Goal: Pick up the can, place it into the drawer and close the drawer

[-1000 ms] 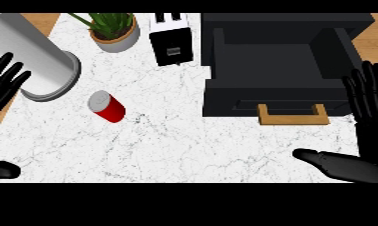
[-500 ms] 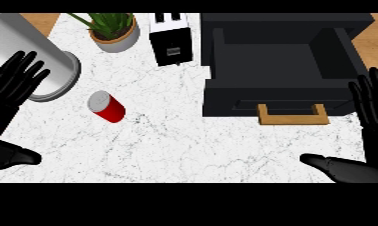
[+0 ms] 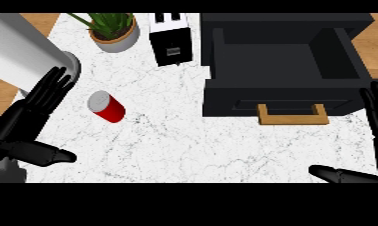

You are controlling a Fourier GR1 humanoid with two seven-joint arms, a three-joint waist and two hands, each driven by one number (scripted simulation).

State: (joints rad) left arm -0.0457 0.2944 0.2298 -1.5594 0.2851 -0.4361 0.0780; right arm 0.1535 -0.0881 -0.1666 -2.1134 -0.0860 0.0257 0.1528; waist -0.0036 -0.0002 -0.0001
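Observation:
A red can [image 3: 108,107] with a silver top stands on the white marble counter [image 3: 170,140], left of centre. My left hand [image 3: 29,115] is open just to the left of the can, fingers straight, thumb out below, not touching it. The black drawer [image 3: 284,65] stands pulled open at the right, with a wooden handle [image 3: 292,115] on its front. My right hand [image 3: 369,120] shows only at the right edge, fingers straight, its thumb low near the bottom edge, apart from the drawer handle.
A large silver cylinder [image 3: 29,57] stands at the far left behind my left hand. A potted plant [image 3: 113,31] and a black-and-white toaster [image 3: 172,40] sit at the back.
My left hand has moved rightward and forward, closer to the can. My right hand has drifted further toward the right edge. The can and drawer have not moved.

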